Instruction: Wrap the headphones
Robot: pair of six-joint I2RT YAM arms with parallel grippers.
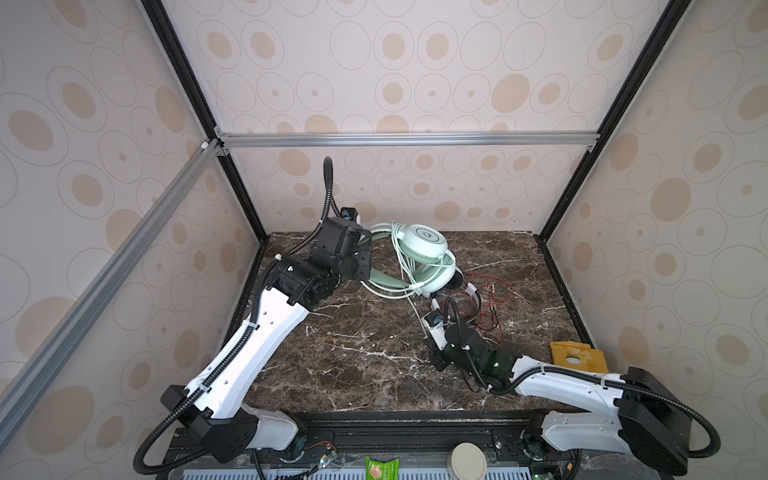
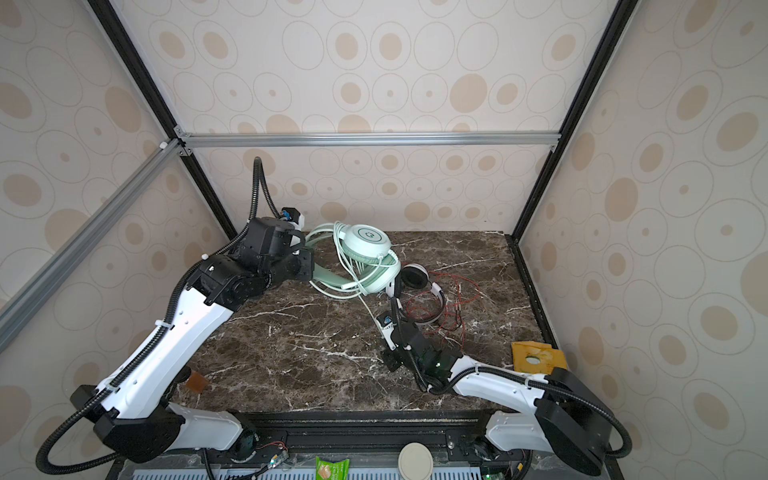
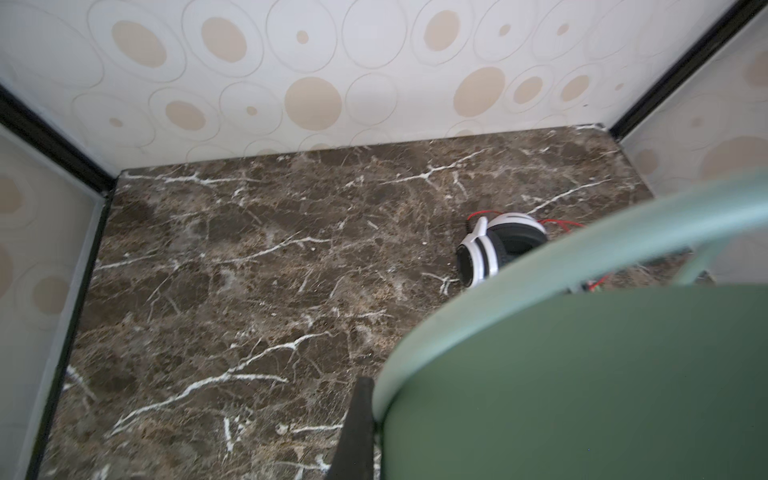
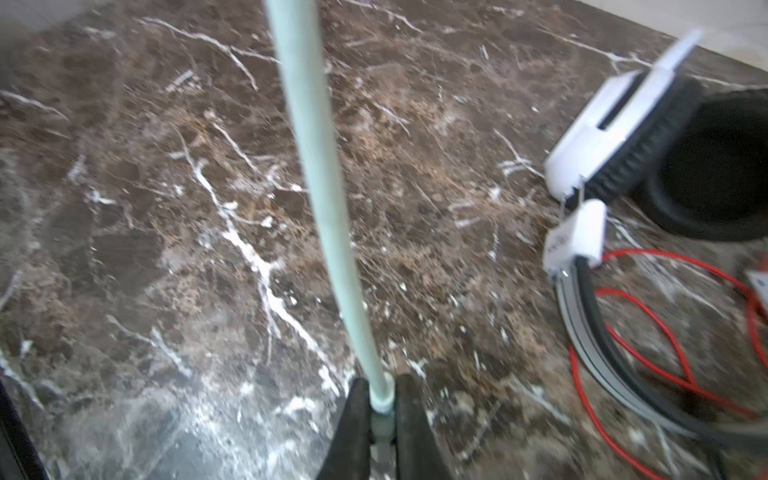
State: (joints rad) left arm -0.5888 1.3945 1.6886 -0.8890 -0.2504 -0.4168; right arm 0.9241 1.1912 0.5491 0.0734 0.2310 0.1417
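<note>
The mint-green headphones (image 1: 428,245) (image 2: 368,245) hang above the back of the marble table, with loops of pale green cable draped round them. My left gripper (image 1: 365,257) (image 2: 307,266) (image 3: 376,415) is shut on their green headband (image 3: 582,374). A straight run of the pale green cable (image 4: 316,166) leads down to my right gripper (image 1: 428,338) (image 2: 388,340) (image 4: 381,399), which is shut on its plug end just above the table. The white headphones (image 1: 473,291) (image 2: 413,276) (image 3: 486,253) (image 4: 615,137) lie on the table to the right, their red cable (image 1: 494,299) (image 2: 453,303) (image 4: 648,316) spread loose.
A yellow-brown card (image 1: 577,357) (image 2: 536,357) lies at the table's right front corner. A small brown piece (image 2: 195,380) sits at the left front. Patterned walls close in the back and sides. On the front rail are a green packet (image 1: 380,467) and a round lid (image 1: 467,459).
</note>
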